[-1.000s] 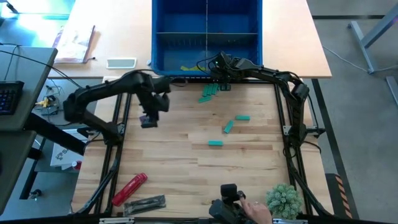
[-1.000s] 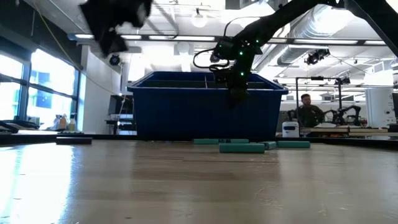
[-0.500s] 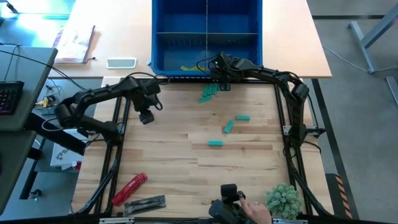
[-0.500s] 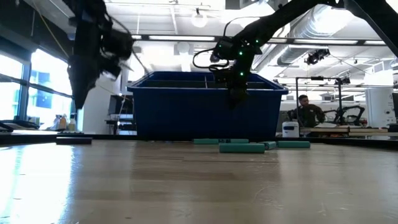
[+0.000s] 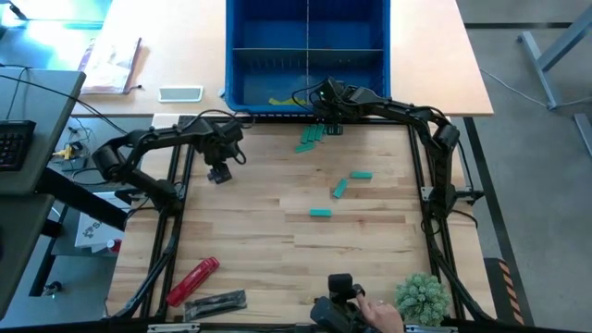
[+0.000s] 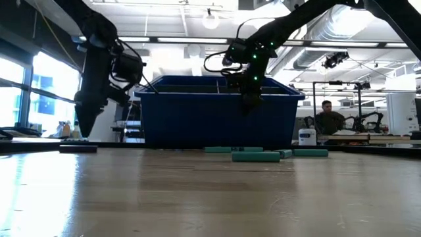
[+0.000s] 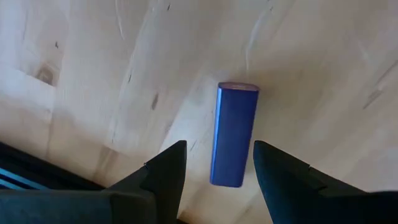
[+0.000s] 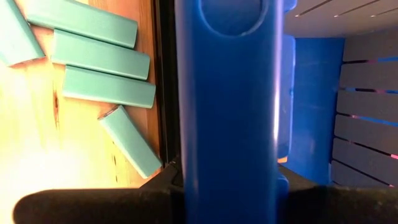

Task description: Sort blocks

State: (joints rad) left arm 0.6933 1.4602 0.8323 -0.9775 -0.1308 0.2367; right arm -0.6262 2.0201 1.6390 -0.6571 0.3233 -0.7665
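Observation:
A purple block (image 7: 235, 134) lies on the wooden table at the left. My left gripper (image 5: 219, 172) points down over it, low above the table (image 6: 79, 128). It is open, with one finger on each side of the block's near end and wood showing between. Teal blocks lie at mid-right (image 5: 339, 189), and a row of them (image 8: 99, 56) sits beside the blue bin (image 5: 231, 55). A yellow-green block (image 5: 280, 100) lies inside the bin. My right gripper (image 5: 331, 122) hangs at the bin's near wall. A broad blue surface (image 8: 227, 112) covers the middle of its wrist view; I cannot tell what it is.
A red cylindrical tool (image 5: 192, 280) and a dark flat object (image 5: 215, 302) lie near the front left. A green plant (image 5: 422, 298) and a person's hand (image 5: 375, 313) show at the near edge. Bare wood lies between the two arms.
My left gripper has come down from high above the table to just over the purple block, rolling its wrist as the arm folded back toward the left edge. Its fingers have stayed apart. My right arm has kept still.

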